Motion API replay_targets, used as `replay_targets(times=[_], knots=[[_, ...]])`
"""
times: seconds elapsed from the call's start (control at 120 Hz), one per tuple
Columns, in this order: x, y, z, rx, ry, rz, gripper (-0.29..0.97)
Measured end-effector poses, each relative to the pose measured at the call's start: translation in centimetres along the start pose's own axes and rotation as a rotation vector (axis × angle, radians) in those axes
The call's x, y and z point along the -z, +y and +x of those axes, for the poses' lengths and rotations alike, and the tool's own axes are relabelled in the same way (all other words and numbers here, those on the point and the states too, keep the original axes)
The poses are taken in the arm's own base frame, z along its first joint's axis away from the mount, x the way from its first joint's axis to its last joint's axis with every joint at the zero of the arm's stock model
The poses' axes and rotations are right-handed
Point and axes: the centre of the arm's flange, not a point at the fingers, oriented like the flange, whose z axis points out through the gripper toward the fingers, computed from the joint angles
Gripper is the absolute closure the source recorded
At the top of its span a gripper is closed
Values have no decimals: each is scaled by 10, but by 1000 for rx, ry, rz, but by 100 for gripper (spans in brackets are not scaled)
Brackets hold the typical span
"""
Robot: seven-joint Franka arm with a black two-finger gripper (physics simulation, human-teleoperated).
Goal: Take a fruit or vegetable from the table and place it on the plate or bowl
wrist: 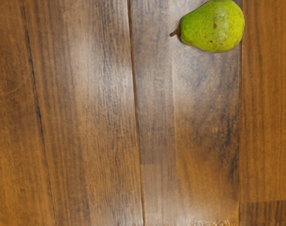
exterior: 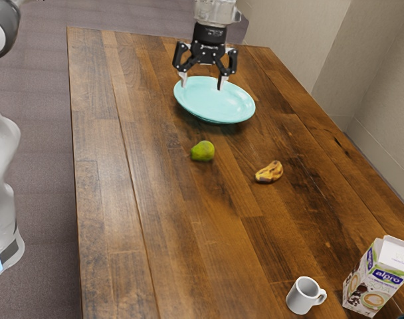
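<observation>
Exterior view shows the green pear [exterior: 202,151] on the bench [exterior: 208,226] near the teal plate [exterior: 238,106], over which the jaws hang apart and empty; best to centre over the pear's wide belly, close gently, and leave the browned banana [exterior: 269,172].

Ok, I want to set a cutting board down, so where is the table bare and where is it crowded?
Widest bare stretch: the table on the exterior view's left of the plate and pear. Also free: the middle between the banana and the mug. Crowded: the corner with mug and carton, and the plate, where the open gripper hangs.
</observation>
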Motion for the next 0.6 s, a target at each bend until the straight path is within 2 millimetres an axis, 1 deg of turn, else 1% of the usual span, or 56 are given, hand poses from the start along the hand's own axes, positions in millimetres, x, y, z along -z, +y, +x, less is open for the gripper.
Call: replay_targets(times=[0.067,0.108,0.142,0.208,0.242,0.283,0.35,0.392,0.475,0.525,0.6], knots=[[-16,2,-26,-89,10,36,0],[-21,4,-37,-143,14,48,0],[-25,5,-41,-184,21,57,0],[-30,12,-40,-265,70,68,0],[-34,26,-38,-311,100,69,0],[-45,44,-36,-372,129,74,0],[-58,62,-35,-471,158,78,0],[-64,70,-35,-530,170,76,0],[-70,79,-39,-645,188,68,0],[-80,89,-39,-707,197,73,0],[-105,108,-36,-790,210,88,0]])
